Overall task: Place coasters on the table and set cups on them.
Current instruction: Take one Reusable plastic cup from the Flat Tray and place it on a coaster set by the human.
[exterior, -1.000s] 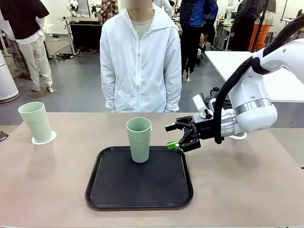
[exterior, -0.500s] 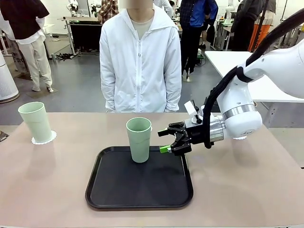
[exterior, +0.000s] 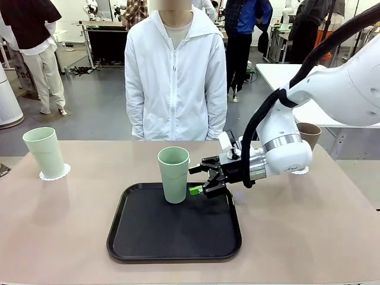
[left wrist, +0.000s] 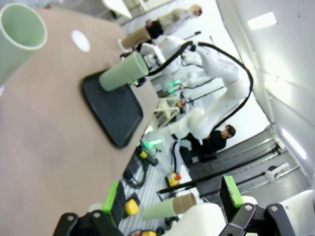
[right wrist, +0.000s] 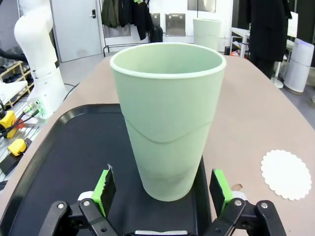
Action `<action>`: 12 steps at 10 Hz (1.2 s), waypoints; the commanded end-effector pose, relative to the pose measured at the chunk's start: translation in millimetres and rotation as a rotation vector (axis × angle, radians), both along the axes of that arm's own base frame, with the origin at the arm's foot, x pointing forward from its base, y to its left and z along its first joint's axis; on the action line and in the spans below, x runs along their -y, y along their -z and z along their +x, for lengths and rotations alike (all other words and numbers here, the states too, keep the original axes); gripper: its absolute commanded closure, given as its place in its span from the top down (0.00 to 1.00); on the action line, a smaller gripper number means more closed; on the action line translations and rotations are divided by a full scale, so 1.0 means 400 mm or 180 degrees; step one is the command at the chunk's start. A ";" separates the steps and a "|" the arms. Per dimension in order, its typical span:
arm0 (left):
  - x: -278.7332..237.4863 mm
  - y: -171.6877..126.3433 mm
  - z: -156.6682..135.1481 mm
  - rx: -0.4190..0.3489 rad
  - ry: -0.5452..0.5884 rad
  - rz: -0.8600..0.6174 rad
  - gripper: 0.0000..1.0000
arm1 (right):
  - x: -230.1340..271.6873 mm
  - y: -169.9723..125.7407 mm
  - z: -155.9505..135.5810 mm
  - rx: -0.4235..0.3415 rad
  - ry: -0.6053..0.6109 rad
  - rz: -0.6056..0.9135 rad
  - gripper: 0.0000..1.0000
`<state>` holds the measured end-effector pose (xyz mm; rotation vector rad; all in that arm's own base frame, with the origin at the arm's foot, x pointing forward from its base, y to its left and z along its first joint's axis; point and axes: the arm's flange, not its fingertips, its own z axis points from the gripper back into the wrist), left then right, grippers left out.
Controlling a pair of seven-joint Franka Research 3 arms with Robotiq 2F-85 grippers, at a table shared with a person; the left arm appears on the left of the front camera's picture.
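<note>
White arm (exterior: 332,89), black end effector (exterior: 199,180)

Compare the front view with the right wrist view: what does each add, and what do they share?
Front view: a person across the table, a green cup on a coaster at the left, a brown cup behind the right arm. Right wrist view: a bare coaster on the table beside the black tray. Both: another green cup upright on that tray, the open right gripper facing it.

My right gripper (exterior: 198,180), jaws wide, has moved leftward over the tray (exterior: 124,237) to just beside the green cup (exterior: 173,174); brown cup (exterior: 308,135) now uncovered behind my arm.
</note>
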<state>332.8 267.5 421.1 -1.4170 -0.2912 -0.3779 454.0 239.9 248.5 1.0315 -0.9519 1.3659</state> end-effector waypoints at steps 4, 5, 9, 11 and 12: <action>-0.003 -0.006 -0.005 0.0000 -0.0010 0.0011 1.00 | -0.070 0.024 0.014 0.0091 -0.0017 0.0020 1.00; -0.003 -0.006 -0.005 0.0000 -0.0010 0.0011 1.00 | -0.076 0.028 0.013 0.0091 -0.0034 0.0003 1.00; -0.003 -0.006 -0.005 0.0000 -0.0010 0.0011 1.00 | -0.112 0.029 0.016 0.0083 -0.0087 0.0031 1.00; -0.003 -0.006 -0.005 0.0000 -0.0010 0.0011 1.00 | -0.131 0.040 0.025 0.0038 -0.0066 0.0049 1.00; -0.003 -0.006 -0.005 0.0000 -0.0010 0.0011 1.00 | -0.141 0.047 0.032 -0.0006 -0.0036 0.0066 1.00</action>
